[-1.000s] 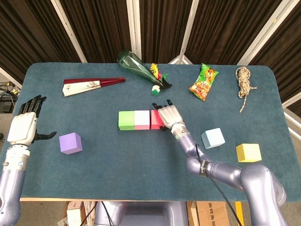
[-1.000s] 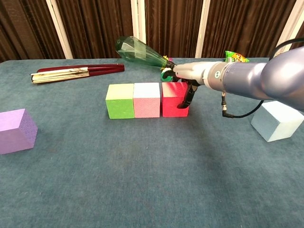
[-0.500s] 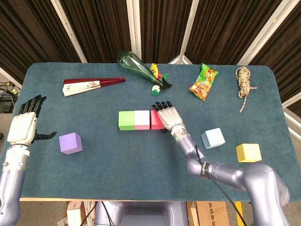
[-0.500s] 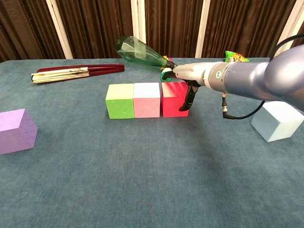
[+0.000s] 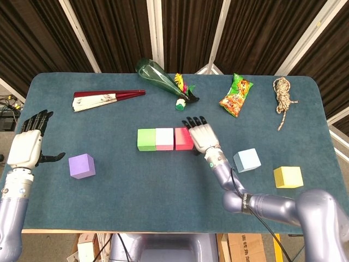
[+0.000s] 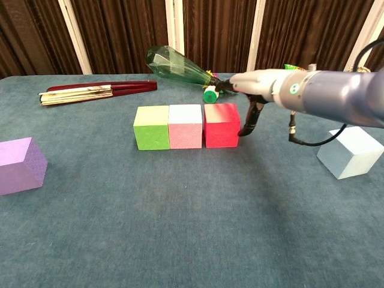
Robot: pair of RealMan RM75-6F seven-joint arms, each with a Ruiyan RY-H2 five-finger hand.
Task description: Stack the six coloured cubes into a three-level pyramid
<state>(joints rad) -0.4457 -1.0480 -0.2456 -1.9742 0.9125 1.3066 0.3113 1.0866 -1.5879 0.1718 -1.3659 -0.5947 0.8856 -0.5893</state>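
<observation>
Black fingers (image 5: 192, 121) of the right hand (image 5: 203, 135) spread, holding nothing, just right of the red cube (image 5: 183, 138) at frame centre, ending the green cube (image 5: 146, 139), pink cube (image 5: 164, 138) row. Left hand (image 5: 28, 146) spread, empty, beside the purple cube (image 5: 82, 166).

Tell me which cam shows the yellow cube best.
Head view: the yellow cube sits fully visible near the table's right edge, right of the light blue cube. The chest view does not show it at all; it lies outside that frame.
</observation>
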